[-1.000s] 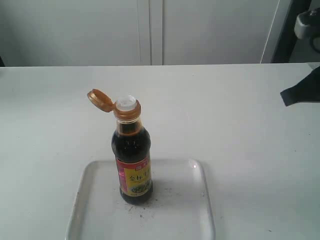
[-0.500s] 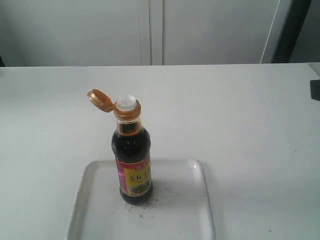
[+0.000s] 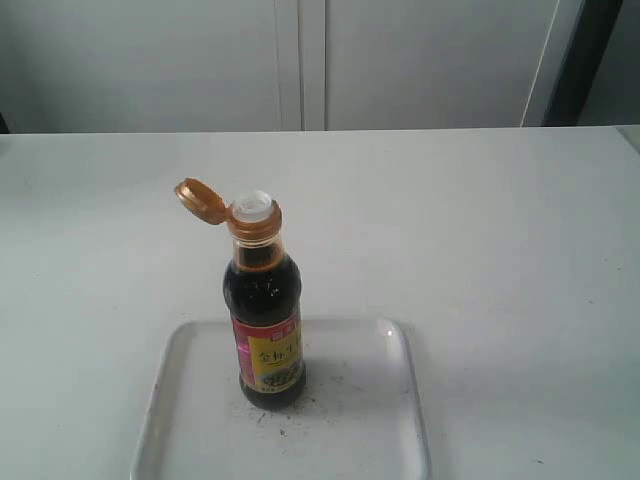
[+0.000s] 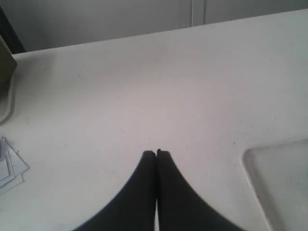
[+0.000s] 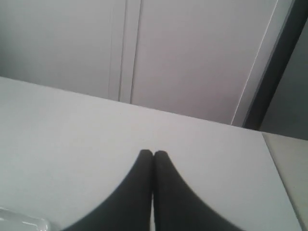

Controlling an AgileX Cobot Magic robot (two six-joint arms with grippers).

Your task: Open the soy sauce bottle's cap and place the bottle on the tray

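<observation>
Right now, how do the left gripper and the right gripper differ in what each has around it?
The left gripper hangs over bare table with a corner of the tray beside it and loose papers off to the other side; the right gripper has only a sliver of the tray's rim near it. The left looks down at the tabletop; the right faces the cabinet doors. Both are shut, empty and clear of the soy sauce bottle.

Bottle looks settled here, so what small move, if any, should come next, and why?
Probably none beyond keeping both arms parked. The soy sauce bottle stands upright on the tray, its cap flipped open off the white spout. The left pincer and right pincer are shut, holding nothing.
</observation>
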